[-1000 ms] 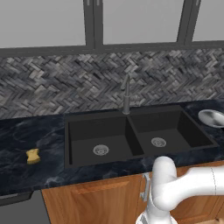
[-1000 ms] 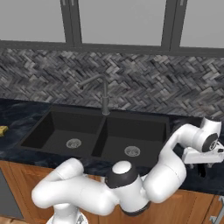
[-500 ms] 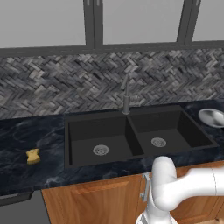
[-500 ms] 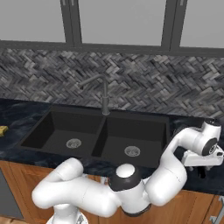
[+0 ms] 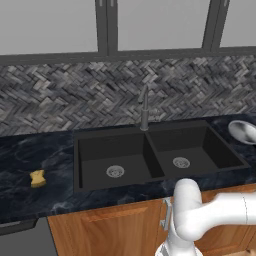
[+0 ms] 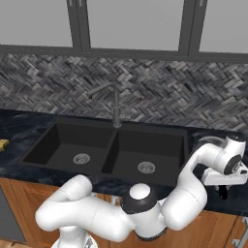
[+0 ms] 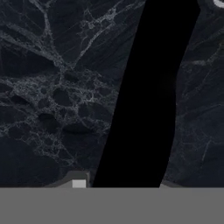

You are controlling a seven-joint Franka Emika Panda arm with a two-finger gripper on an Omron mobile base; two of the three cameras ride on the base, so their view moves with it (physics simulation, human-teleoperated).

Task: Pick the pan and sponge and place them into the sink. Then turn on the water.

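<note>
- Dark veined marble counter [image 5: 30, 150] ran below a grey herringbone-tile backsplash [image 5: 60, 95] and a row of grey-framed wall cabinet doors, with brown wooden cabinet fronts [image 5: 110, 225] beneath.
- Low over the counter's right end, the two-finger pincer [image 7: 122, 183] pointed down at the stone. Its jaws stood narrow, with one grey fingertip [image 7: 78, 181] against each long edge of a straight black handle [image 7: 148, 96].
- That handle ran away from the pincer toward a sliver of silver rim, which belonged to the small round shallow grey metal pan [image 7: 218, 2].
- In the right base view the pincer [image 6: 223, 190] hung at the counter's front edge, to the right of the sink.
- From the left base view the pan [image 5: 243, 131] sat upright on the counter, just beside the right rim of the black recessed double-basin sink [image 5: 115, 145].
- A slim grey metal faucet [image 5: 144, 112] rose behind the divider between the basins, and a round silver drain [image 5: 115, 171] lay in each.
- The small yellow sponge [image 5: 37, 178] lay on the counter left of the sink, well apart from the pincer and with both basins between them.
</note>
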